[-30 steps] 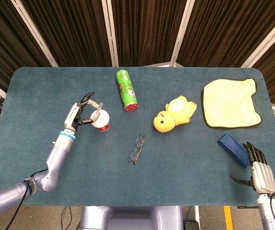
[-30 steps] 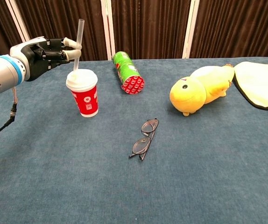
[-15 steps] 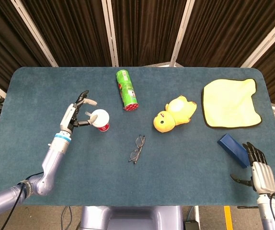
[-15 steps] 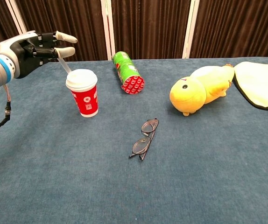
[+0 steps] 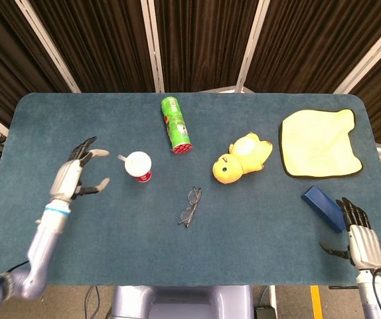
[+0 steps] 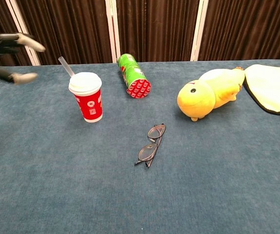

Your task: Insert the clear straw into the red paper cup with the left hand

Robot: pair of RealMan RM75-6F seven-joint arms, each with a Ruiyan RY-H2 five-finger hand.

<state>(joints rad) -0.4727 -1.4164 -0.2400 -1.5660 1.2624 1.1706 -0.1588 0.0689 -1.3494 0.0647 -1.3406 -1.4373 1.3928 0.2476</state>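
The red paper cup (image 5: 139, 167) (image 6: 88, 99) with a white lid stands left of the table's middle. The clear straw (image 6: 66, 66) (image 5: 122, 158) sticks out of the lid, leaning back toward the left. My left hand (image 5: 76, 174) (image 6: 6, 53) is well left of the cup, fingers spread, holding nothing. My right hand (image 5: 356, 232) hovers over the table's front right corner, fingers apart and empty, beside a blue box (image 5: 323, 208).
A green snack can (image 5: 176, 125) lies on its side behind the cup. A yellow plush duck (image 5: 241, 157) lies at centre right, a yellow cloth (image 5: 319, 142) at the back right. Folded glasses (image 5: 190, 206) lie in front of the middle.
My left hand let go of the straw and drew away to the left, fingers spreading. The straw, upright before, now leans in the lid. The right hand has not moved.
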